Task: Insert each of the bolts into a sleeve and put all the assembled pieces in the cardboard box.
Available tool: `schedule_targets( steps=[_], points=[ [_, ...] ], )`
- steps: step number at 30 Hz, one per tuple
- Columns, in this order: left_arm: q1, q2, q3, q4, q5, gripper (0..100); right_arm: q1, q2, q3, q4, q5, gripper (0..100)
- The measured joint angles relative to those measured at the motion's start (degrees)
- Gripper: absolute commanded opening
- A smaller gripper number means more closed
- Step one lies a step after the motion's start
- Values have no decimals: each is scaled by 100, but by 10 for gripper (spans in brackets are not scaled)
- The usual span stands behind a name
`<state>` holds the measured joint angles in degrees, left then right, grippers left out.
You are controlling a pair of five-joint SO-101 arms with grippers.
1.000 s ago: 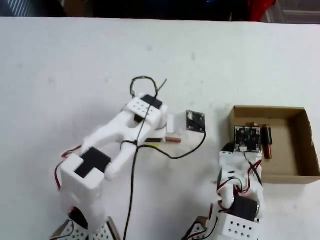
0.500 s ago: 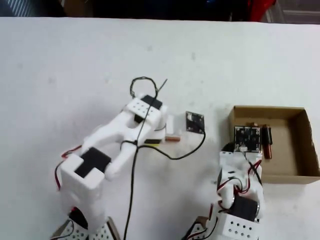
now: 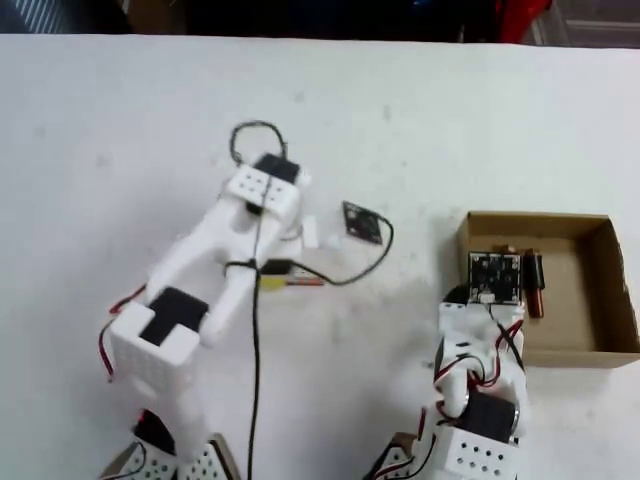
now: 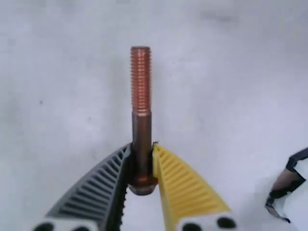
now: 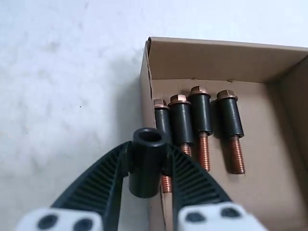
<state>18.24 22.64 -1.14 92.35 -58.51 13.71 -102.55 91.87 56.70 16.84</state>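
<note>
My left fingers (image 4: 185, 190) are closed on the bolt (image 4: 141, 110) near its head, over the counter (image 4: 240, 72). My right fingers (image 5: 190, 185) clamp the sleeve (image 5: 147, 163) at the box (image 5: 216, 55) edge. Both look rigid, light and probably slick, so a firm pinch suits.

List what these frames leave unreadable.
High view: the right arm's wrist camera covers part of the cardboard box, so its contents cannot be counted.
Right wrist view: the sleeve in the right pincer hides the lower end of the assembled piece behind it; the box's near side runs off the edge.
</note>
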Motion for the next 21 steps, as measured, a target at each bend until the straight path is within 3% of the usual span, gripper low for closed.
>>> schedule_targets(
  steps=[8, 15, 21],
  points=[
    [-730, -404, -158, 589, -791, 22, 0, 0, 0, 0, 0, 21],
    [-1503, -1574, 976, 589, -1785, 22, 0, 0, 0, 0, 0, 21],
    [-2180, -1741, 2022, -536, -2514, 22, 0, 0, 0, 0, 0, 21]
  ],
)
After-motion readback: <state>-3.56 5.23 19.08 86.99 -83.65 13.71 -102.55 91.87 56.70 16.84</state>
